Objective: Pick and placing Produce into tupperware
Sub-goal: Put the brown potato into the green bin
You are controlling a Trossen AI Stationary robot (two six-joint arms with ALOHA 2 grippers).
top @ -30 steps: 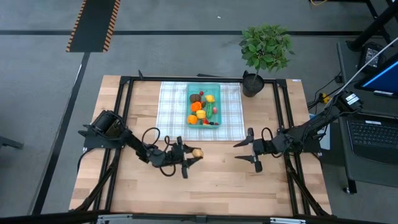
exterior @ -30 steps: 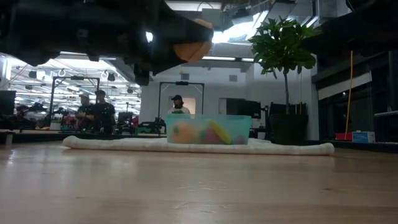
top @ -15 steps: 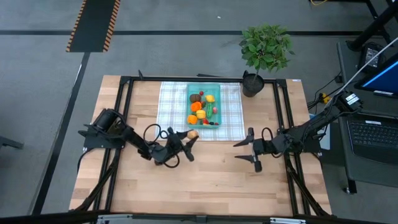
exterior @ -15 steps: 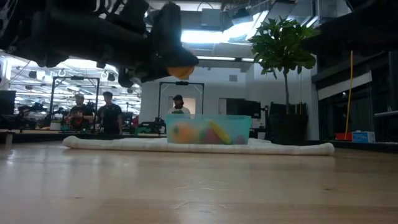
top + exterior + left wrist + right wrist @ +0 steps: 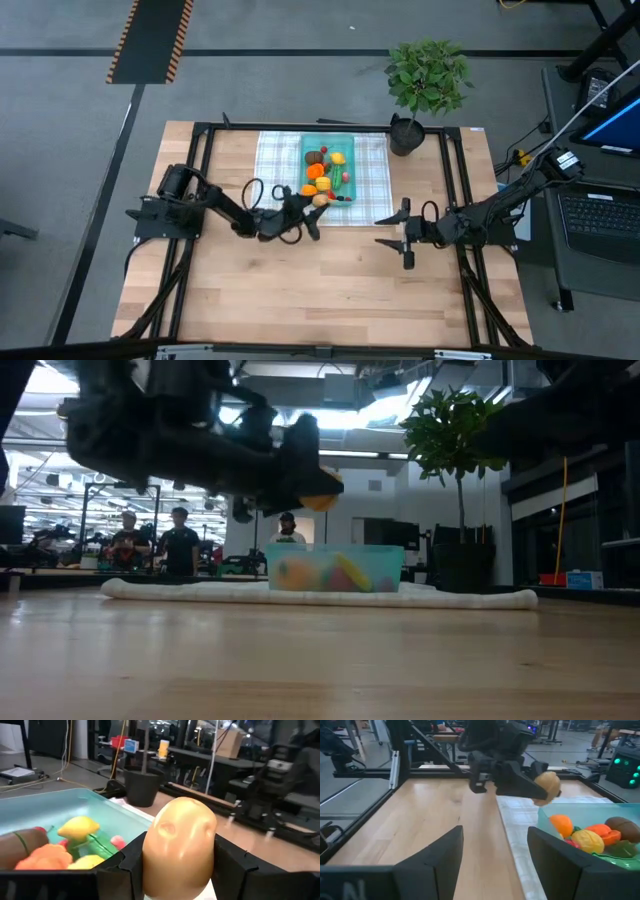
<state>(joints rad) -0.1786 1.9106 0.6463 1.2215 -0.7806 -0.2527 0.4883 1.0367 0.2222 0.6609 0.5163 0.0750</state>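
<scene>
- Tan potato (image 5: 180,846) is pinched between the two dark fingers (image 5: 122,870) of the left gripper (image 5: 318,205), above the tabletop; in the low view the potato (image 5: 320,488) hangs higher than the container's rim.
- In the high view the potato (image 5: 321,200) sits at the near edge of the tupperware (image 5: 347,141), just at the container's near rim; whether it is over the rim or just short of it cannot be told.
- Tupperware, teal and translucent, rests on the white-and-grey checked cloth (image 5: 274,175) at the far middle of the wooden table (image 5: 330,300).
- Inside it lies a pile of produce (image 5: 326,174): orange pieces, yellow lemons, a brown kiwi, small red pieces and green leaves.
- Left wrist view shows a yellow lemon (image 5: 78,827), an orange piece (image 5: 44,858) and a brown piece (image 5: 21,844) in the container just beyond the held potato.
- Right gripper (image 5: 406,243) hovers over bare wood right of centre, near the cloth's near right corner, fingers (image 5: 555,859) spread apart and holding nothing.
- Right wrist view looks across at the left gripper carrying the potato (image 5: 545,786) beside the container's near corner.
- Potted plant (image 5: 427,80) stands at the far right of the table, just beside the cloth.
- Low view: people (image 5: 180,542) stand in the room well behind the table.
</scene>
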